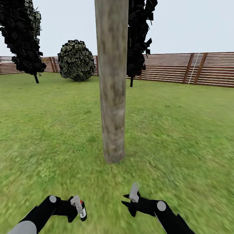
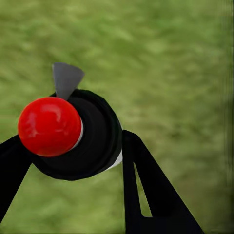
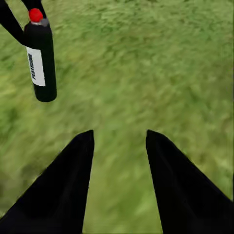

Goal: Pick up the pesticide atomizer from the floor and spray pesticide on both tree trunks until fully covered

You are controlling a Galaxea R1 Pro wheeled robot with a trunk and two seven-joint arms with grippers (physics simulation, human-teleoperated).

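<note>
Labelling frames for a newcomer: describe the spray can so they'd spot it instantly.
Start at the thick grey-brown bark trunk rising from the grass lawn mid-picture, then drop to the black left gripper at the head view's lower left. Clamped between its fingers is the small black cylindrical atomizer with a white label. Its round red cap sets it apart; the right gripper holds nothing.

Black arms with grey round joint caps — left gripper (image 1: pixel 77 208) and right gripper (image 1: pixel 131 200) black, with pale grey pieces on top.
</note>
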